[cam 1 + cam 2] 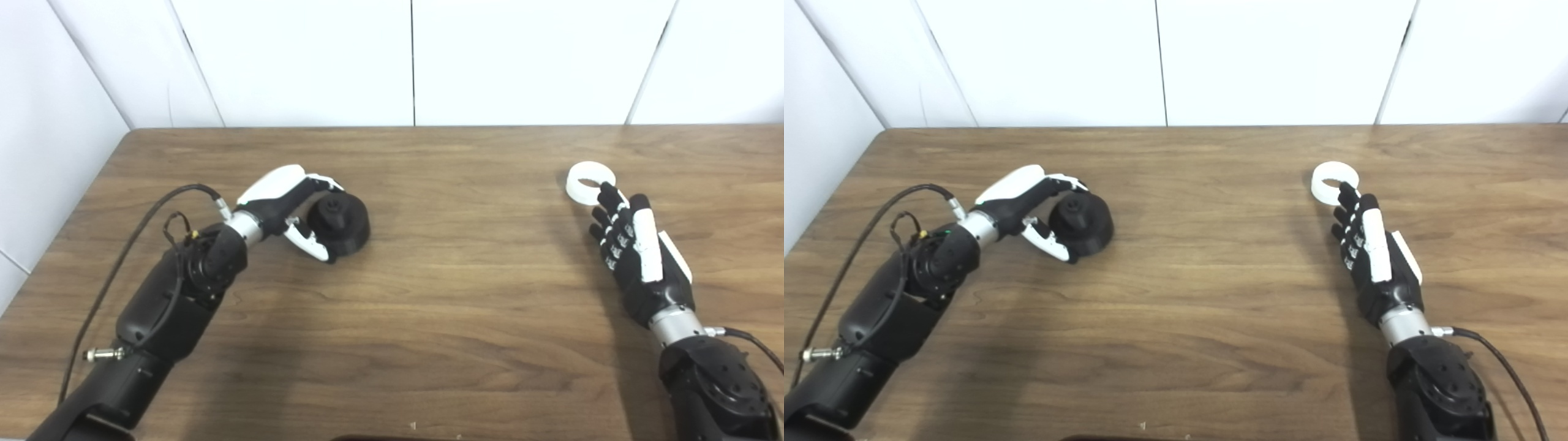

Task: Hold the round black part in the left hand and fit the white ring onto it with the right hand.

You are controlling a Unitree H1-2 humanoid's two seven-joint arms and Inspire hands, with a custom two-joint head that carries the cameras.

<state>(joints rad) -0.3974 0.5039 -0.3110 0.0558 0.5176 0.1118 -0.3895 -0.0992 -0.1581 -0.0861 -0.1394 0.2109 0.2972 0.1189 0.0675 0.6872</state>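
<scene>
On the wooden desk (429, 294), the left hand (288, 205) curled its fingers around the round black part (340, 225) resting at the desk's left, while the right hand (637, 257) hovered with fingers spread, fingertips near the white ring (589, 182) at the desk's right.
</scene>
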